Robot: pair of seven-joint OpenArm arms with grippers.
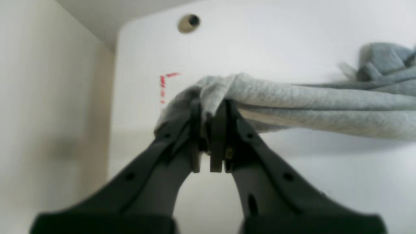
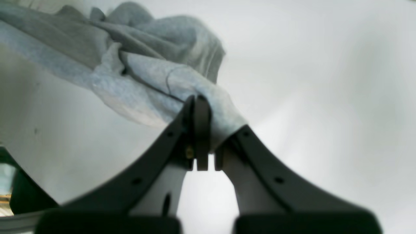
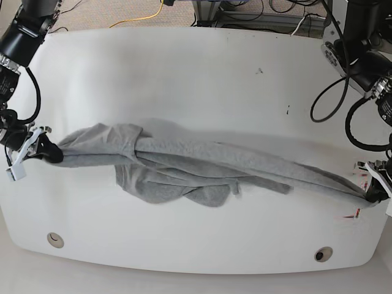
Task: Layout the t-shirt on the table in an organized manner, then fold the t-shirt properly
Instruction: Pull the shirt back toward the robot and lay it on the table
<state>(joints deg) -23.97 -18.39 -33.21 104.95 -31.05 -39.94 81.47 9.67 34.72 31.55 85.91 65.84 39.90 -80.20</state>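
**At both table ends, a shirt pulled taut**

At frame left of the base view, the right gripper point(image 3: 50, 153) has its jaws clamped on a bunched edge of the t-shirt point(image 3: 184, 168); at lower right the left gripper point(image 3: 375, 197) pinches the opposite end beside a red marking point(image 1: 162, 85). Between them the cloth stretches ropelike across the table point(image 3: 196, 79), probably to draw it open for laying flat.

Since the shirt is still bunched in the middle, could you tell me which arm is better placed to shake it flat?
Probably the right gripper: the bunched part of the t-shirt lies nearer it, while the left gripper holds the far end of a long taut stretch.
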